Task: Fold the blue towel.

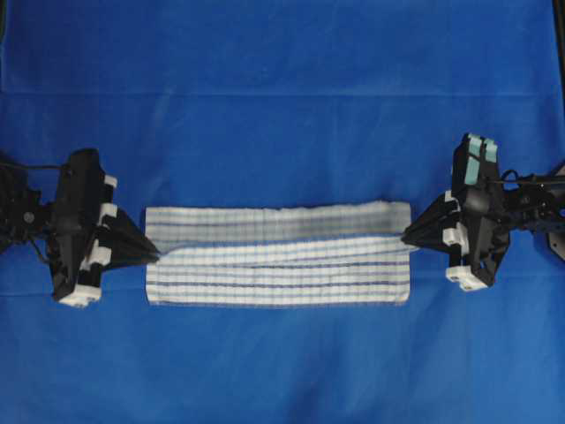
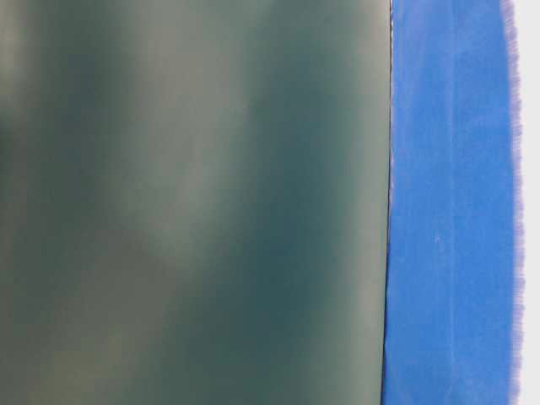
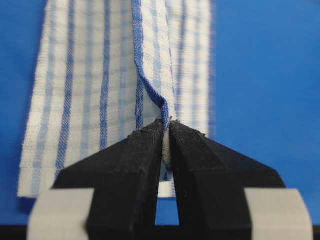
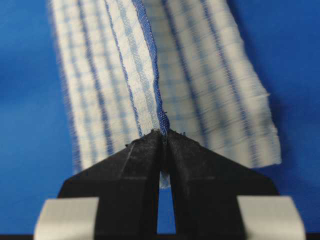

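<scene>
The blue towel (image 1: 278, 256), white with thin dark and pale blue stripes, lies as a long folded band across the middle of the overhead view. My left gripper (image 1: 155, 254) is shut on the towel's left short end, pinching its blue hem. At the opposite short end my right gripper (image 1: 406, 238) is shut on the hem too. In the left wrist view the towel (image 3: 100, 90) runs away from the closed gripper (image 3: 166, 127), with the raised hem caught between the fingertips. The right wrist view shows the same: the towel (image 4: 125, 75) pinched in the gripper (image 4: 164, 132).
A plain solid-blue covering (image 1: 282, 88) spreads over the whole table under the towel. The table-level view shows only a blurred dark green surface (image 2: 194, 202) and a strip of the blue covering (image 2: 447, 211) with a frayed edge.
</scene>
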Motion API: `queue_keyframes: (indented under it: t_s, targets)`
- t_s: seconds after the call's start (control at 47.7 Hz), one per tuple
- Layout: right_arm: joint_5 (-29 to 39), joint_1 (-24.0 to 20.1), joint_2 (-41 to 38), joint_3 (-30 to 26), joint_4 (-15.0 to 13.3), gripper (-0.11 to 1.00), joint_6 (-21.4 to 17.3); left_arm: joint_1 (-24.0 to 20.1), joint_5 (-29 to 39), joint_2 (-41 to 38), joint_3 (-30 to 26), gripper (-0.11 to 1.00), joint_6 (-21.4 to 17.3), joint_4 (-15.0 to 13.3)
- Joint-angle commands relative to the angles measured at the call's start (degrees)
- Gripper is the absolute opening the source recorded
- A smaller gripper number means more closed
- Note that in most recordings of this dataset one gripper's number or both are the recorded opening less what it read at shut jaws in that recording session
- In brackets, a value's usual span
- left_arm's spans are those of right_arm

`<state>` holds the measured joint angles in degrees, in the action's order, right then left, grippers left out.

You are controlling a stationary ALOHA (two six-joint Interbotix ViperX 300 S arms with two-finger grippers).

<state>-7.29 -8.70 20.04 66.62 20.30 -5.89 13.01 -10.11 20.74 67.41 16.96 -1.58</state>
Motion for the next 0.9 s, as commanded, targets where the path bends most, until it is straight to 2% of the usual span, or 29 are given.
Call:
queue_keyframes:
  t_s: [0.0, 0.126, 0.503, 0.776, 0.818, 0.881]
  targets:
    - [-0.35, -1.85, -0.53, -1.32, 1.14, 0.06, -0.09, 1.67, -0.53, -0.97, -1.76, 0.03, 0.09, 0.09]
    - [-0.7, -3.6, -2.29, -2.46, 1.93, 0.06, -0.09, 2.46, -0.44, -2.46, -2.72, 0.03, 0.09, 0.0]
    - [-0.09, -4.31, -4.83, -4.13, 1.93, 0.06, -0.09, 2.37, 0.09, -3.78, -2.72, 0.06, 0.35, -0.18]
    - [-0.18, -6.86, -4.83, -4.22, 4.04, 0.08, -0.79, 2.37, 2.55, -3.43, -2.72, 0.58, 1.49, -0.18]
    - [-0.26, -6.86, -4.83, -4.22, 4.04, 0.16, -0.88, 2.29, 2.81, -3.34, -2.72, 0.62, 1.32, -0.18]
    - [-0.44, -6.77, -4.75, -4.13, 3.96, 0.35, -0.79, 1.85, 2.81, -3.08, -2.72, 0.65, 1.05, -0.09]
